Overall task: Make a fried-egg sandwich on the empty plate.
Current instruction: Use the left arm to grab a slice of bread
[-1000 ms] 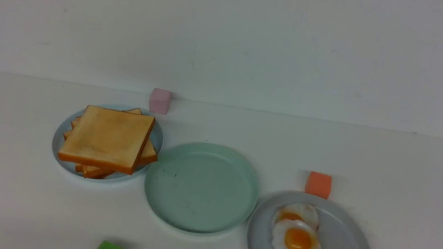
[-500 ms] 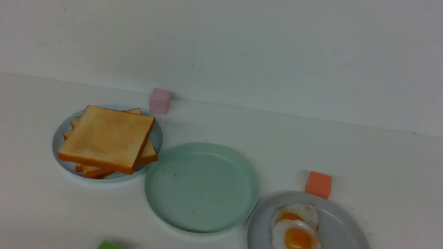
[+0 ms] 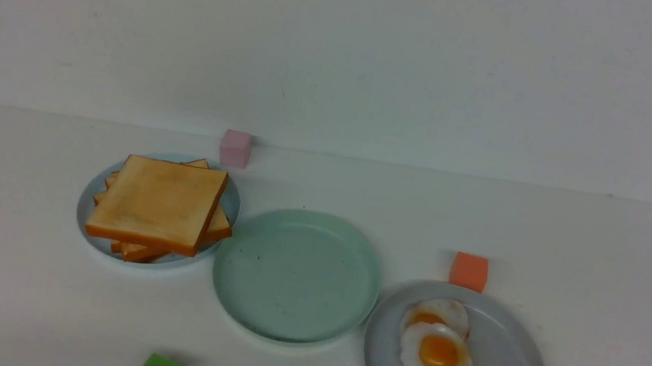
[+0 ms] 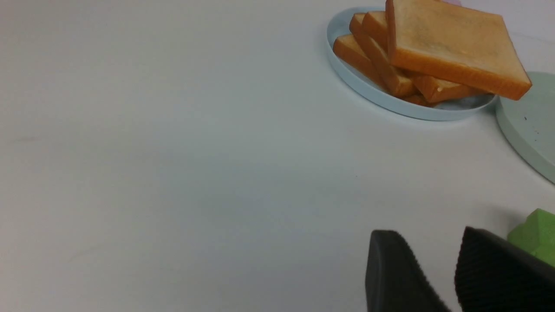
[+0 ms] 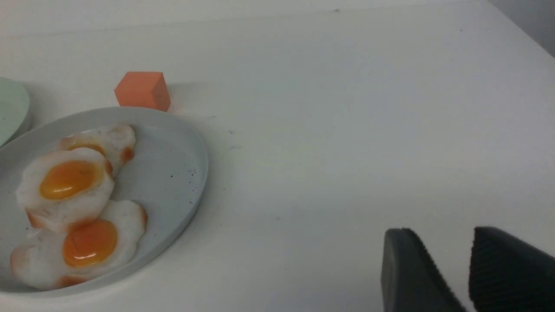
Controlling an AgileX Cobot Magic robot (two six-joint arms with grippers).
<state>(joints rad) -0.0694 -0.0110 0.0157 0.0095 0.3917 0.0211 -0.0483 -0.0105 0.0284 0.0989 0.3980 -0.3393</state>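
Overall, both tools (image 4: 427, 234) (image 5: 440, 234) spread, mint-green plate (image 3: 297, 275) bare, open table (image 3: 627, 286) right of grey plate (image 3: 513, 359)

toast slices (image 3: 158, 203): golden-brown faces, orange-brown crusts
bread plate (image 3: 84, 208): pale blue
middle plate (image 3: 297, 282): pale mint green
fried eggs (image 3: 439, 358): white, orange yolks, browned edge patches
egg plate (image 3: 515, 347): grey, dark specks
blocks (image 3: 235, 149): pink, orange, green, yellow
grippers' fingers (image 4: 403, 277): black
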